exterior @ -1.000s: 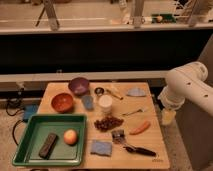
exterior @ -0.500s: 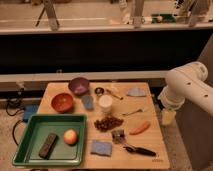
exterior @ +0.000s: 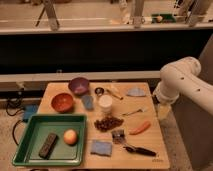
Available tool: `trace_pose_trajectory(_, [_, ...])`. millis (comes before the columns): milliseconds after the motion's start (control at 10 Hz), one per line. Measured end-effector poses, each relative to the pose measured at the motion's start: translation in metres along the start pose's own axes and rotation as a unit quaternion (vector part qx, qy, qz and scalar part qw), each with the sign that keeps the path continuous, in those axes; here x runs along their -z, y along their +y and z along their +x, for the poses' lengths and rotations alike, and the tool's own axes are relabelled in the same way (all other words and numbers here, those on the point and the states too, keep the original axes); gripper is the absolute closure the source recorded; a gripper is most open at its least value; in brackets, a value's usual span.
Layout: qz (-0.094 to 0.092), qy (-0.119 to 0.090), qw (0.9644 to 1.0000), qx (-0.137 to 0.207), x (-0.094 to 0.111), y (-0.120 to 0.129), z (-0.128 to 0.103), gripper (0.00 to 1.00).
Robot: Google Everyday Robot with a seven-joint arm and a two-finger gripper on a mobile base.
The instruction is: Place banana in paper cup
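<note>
The banana (exterior: 115, 92), slim and pale, lies at the back of the wooden table (exterior: 155, 150), just right of a tiny dark metal cup (exterior: 99, 91). The white paper cup (exterior: 105, 104) stands upright a little in front of it, near the table's middle. My white arm comes in from the right. The gripper (exterior: 164, 110) hangs at the table's right edge, well to the right of both banana and cup. It stands open and holds nothing.
A purple bowl (exterior: 78, 85) and an orange bowl (exterior: 62, 102) sit back left. A green tray (exterior: 30, 137) holds a round fruit (exterior: 70, 136) and a dark bar (exterior: 48, 145). A carrot-like piece (exterior: 140, 128), fork (exterior: 134, 112), brown pile (exterior: 109, 123), blue sponge (exterior: 101, 147) and black-handled tool (exterior: 135, 148) lie in front.
</note>
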Motion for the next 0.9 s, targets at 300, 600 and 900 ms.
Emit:
trace_pose_trajectory(300, [0.002, 0.000, 1.0000, 0.008, 0.000, -0.002, -0.002, 0.20])
trace_pose_trajectory(600, [0.010, -0.006, 0.9996, 0.026, -0.001, -0.030, -0.020, 0.20])
trace_pose_trajectory(900, [0.014, -0.009, 0.9993, 0.032, -0.001, -0.033, -0.022, 0.20])
